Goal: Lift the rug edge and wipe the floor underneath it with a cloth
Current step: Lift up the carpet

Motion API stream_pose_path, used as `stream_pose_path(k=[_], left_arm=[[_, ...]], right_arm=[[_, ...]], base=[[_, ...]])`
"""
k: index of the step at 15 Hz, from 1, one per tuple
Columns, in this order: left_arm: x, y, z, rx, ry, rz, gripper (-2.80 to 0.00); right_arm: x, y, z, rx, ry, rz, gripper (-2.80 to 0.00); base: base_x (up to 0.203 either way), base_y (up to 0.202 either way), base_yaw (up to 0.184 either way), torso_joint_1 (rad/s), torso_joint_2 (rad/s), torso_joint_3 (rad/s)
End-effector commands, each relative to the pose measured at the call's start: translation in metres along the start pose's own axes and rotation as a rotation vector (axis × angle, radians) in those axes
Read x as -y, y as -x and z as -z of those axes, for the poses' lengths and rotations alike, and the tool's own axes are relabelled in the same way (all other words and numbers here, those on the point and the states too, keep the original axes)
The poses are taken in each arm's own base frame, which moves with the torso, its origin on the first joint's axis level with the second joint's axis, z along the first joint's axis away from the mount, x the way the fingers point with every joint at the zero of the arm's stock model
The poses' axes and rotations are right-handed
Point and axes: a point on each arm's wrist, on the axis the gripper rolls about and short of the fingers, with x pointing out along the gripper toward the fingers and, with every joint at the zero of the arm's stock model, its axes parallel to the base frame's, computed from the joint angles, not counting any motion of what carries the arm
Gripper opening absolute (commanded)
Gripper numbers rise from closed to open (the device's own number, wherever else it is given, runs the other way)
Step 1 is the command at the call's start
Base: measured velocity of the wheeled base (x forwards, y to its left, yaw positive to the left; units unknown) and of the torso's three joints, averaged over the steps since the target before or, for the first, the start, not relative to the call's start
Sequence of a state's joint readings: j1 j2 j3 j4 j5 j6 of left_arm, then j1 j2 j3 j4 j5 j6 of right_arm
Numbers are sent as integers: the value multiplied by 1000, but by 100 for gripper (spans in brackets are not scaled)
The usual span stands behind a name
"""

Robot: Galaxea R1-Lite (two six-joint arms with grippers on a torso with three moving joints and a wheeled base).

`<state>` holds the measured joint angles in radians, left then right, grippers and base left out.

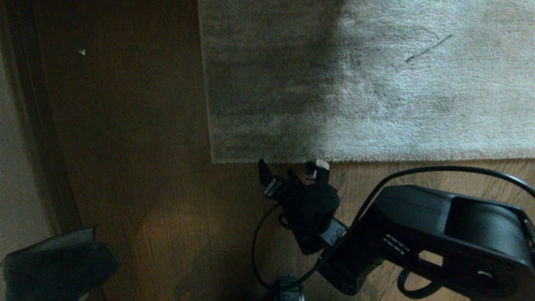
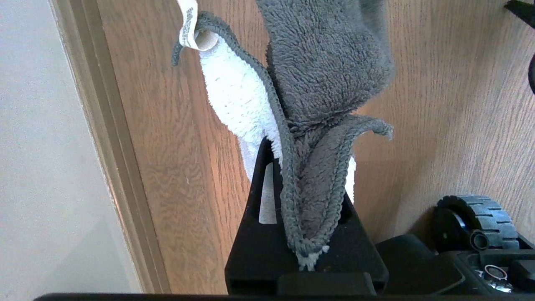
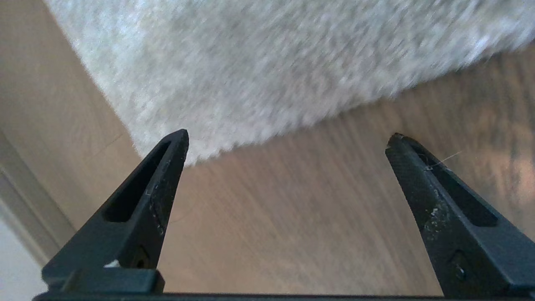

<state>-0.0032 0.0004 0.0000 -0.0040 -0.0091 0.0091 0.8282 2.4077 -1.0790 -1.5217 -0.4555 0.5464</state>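
We see the right pincer (image 1: 290, 169) spread wide and empty, its tips just short of the rug edge (image 1: 376, 159), which lies flat on the floor (image 1: 138, 167). Off to the left, the left pincer (image 2: 307, 217) clamps the cloth (image 2: 326, 83).

Head view was dim; a broad shadow darkened the left part of the grey-beige short-pile rug (image 1: 292, 83). Left wrist view was bright and sharp. Right wrist view showed motion blur across the brown wood-grain floor (image 3: 313, 200).
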Motion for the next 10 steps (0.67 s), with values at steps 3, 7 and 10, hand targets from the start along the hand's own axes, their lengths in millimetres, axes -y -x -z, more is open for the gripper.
stream_pose_path(k=[3, 7, 10], left_arm=[[0, 0, 0, 1, 0, 0, -280], [0, 0, 0, 1, 0, 0, -280], [0, 0, 0, 1, 0, 0, -280]], right_arm=[[12, -10, -14, 72, -19, 12, 0], [16, -21, -27, 123, -15, 15, 0], [13, -22, -30, 132, -14, 6, 0]], base=[[0, 0, 0, 0, 0, 0], [0, 0, 0, 0, 0, 0], [0, 0, 0, 0, 0, 0]])
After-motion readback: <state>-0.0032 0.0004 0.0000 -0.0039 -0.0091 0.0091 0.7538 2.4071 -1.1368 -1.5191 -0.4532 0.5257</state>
